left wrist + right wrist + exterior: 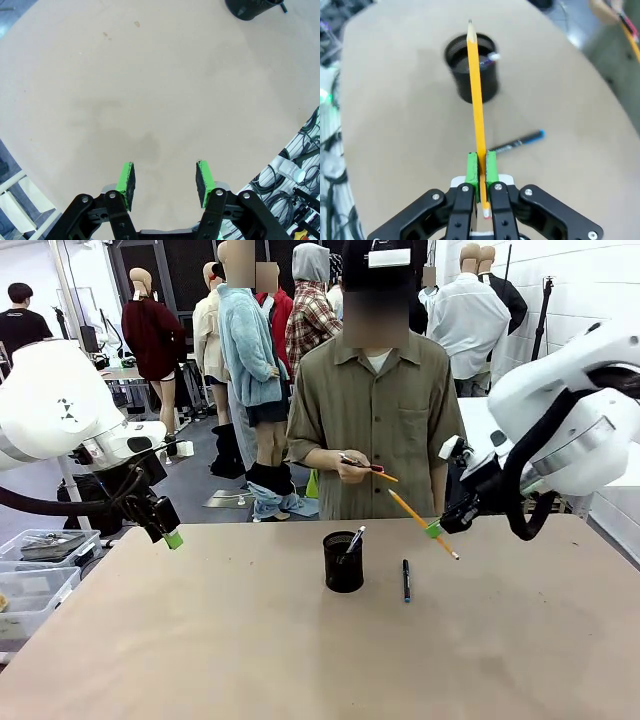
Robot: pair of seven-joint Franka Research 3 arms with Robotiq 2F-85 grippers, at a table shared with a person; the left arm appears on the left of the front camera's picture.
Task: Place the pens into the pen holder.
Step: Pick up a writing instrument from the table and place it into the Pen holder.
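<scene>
We have the right gripper [433, 530] clamped on an orange pencil [405, 507], right of the pen holder [343, 565]. One pen [355, 538] stands inside it and a dark pen [406, 580] lies just beside. Left gripper [165, 172] is parted, over bare table [150, 100] near the left edge. Person's hand [350, 468] holds more pens [372, 469], count unclear.

Front camera between my arms, facing across table [200, 640] toward person [375, 410], mid-distance. Wrist cameras look down along my fingers [126, 184], close above table. All three share cup [343, 562].
</scene>
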